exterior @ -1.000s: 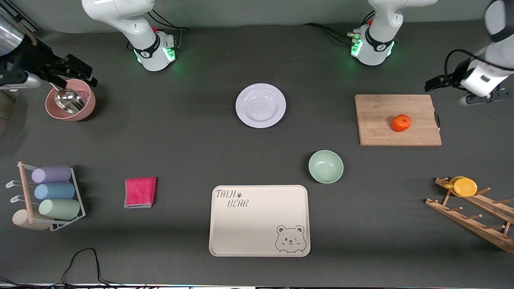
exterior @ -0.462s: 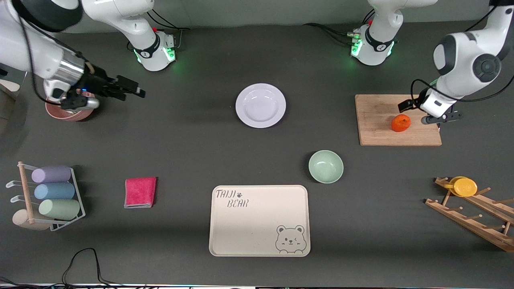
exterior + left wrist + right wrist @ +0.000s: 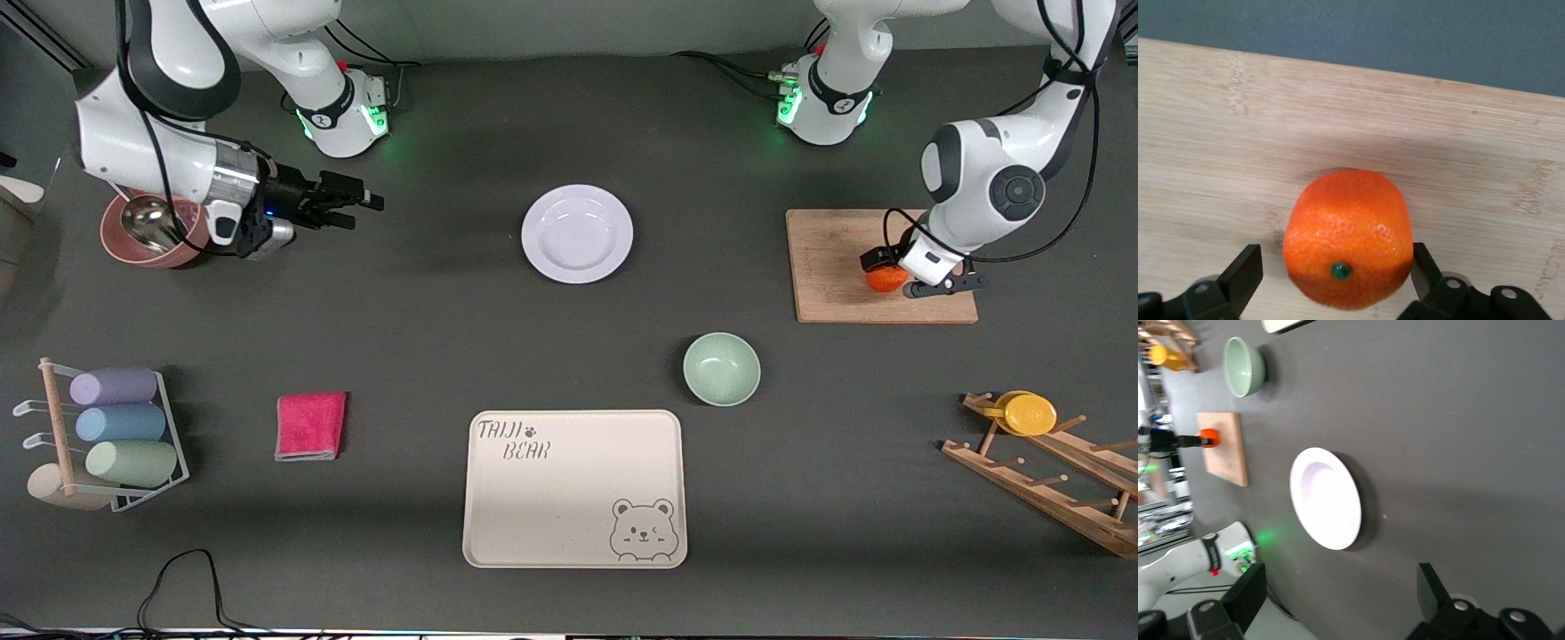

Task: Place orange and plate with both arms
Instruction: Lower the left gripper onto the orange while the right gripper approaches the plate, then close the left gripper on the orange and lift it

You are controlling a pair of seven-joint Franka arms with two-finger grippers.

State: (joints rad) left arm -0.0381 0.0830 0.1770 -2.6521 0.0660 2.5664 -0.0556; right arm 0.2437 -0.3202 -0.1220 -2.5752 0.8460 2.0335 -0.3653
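bright dimpled orange (image 3: pixel 1347 238) with green stem nub on wooden board (image 3: pixel 1238 147).

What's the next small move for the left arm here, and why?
Probably close the left gripper on the orange: its open fingers already sit on either side of the fruit, which rests on the cutting board, one finger not yet touching.
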